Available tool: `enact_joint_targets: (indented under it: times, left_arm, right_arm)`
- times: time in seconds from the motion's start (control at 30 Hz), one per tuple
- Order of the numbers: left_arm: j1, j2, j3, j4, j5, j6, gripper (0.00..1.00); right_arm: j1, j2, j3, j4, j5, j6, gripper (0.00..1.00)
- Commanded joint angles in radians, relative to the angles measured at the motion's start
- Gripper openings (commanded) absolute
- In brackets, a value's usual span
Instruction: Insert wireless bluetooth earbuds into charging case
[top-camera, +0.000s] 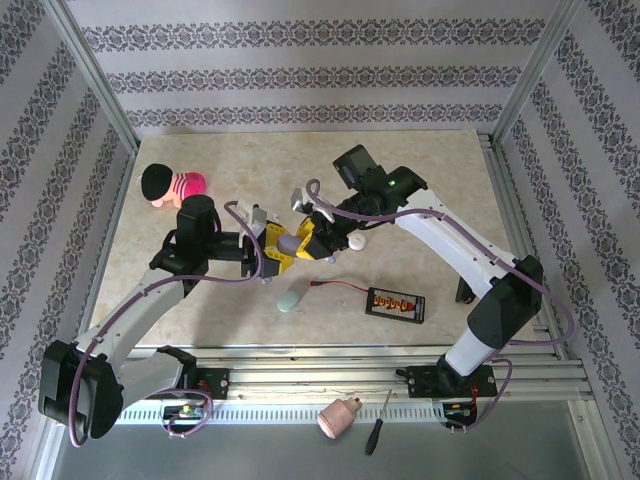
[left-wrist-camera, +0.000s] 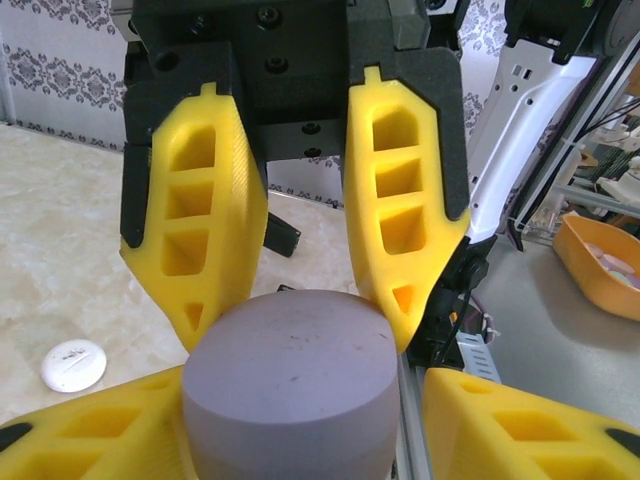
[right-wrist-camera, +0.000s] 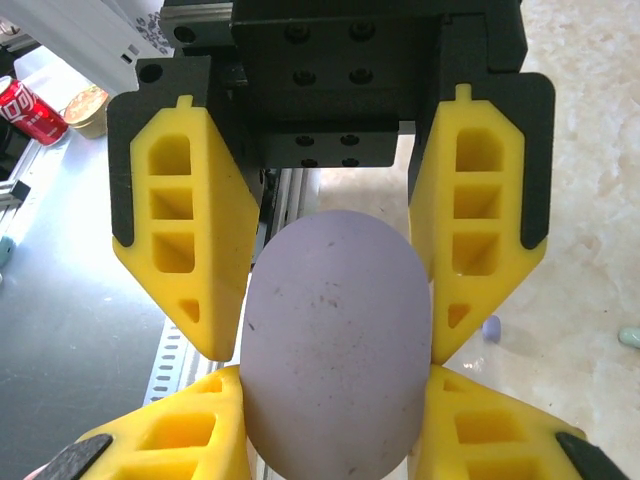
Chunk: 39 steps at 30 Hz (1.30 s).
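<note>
Charging case (right-wrist-camera: 335, 410) in right hand, left hand at its edges, table (top-camera: 420, 180) open beyond

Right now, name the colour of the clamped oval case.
The smooth oval case is lavender, clearest in the right wrist view.

case (right-wrist-camera: 335, 340): lavender | claw fingers (left-wrist-camera: 200, 200): yellow | walls (top-camera: 300, 70): grey floral stripes

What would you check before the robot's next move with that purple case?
1. Right hand gripping the lavender case: ok, fingers pressed on both sides.
2. Left hand gripping it too: cannot tell; fingertips sit at its edges.
3. Case opened for earbuds: not ok, it looks shut.
4. Matching lavender earbud within sight: ok, lying loose on the table.
5. A hand free to fetch it: not ok, both are at the case.
</note>
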Motion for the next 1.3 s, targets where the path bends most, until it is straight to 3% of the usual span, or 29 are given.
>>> enact_joint_targets:
  times: [0.0, 0.07, 0.23, 0.6, 0.8, 1.03, 1.27]
  left_arm:
    - [-0.016, -0.016, -0.012, -0.004, 0.03, 0.023, 0.61]
    - [-0.015, -0.019, -0.013, -0.005, 0.021, 0.024, 0.67]
    - [-0.015, -0.024, -0.013, 0.001, 0.011, 0.017, 0.63]
    - [-0.015, -0.017, -0.017, 0.051, 0.015, -0.037, 0.41]
    - [-0.016, -0.019, -0.026, 0.065, 0.04, -0.017, 0.35]
    - [-0.015, -0.024, -0.042, 0.062, 0.039, 0.024, 0.32]
    - [-0.015, -0.035, -0.045, 0.038, 0.035, 0.052, 0.31]
  right_arm:
    - [0.006, -0.024, -0.004, 0.04, -0.041, -0.018, 0.24]
    - [0.006, -0.028, -0.007, 0.043, -0.042, -0.016, 0.24]
    - [0.006, -0.027, -0.014, 0.042, -0.036, -0.02, 0.24]
    - [0.005, -0.015, -0.013, 0.038, -0.026, -0.028, 0.25]
    - [0.005, -0.007, -0.004, 0.031, -0.002, -0.027, 0.26]
    - [0.002, -0.016, -0.015, 0.088, 0.038, 0.021, 0.56]
    - [-0.022, -0.049, -0.056, 0.179, 0.065, 0.095, 0.63]
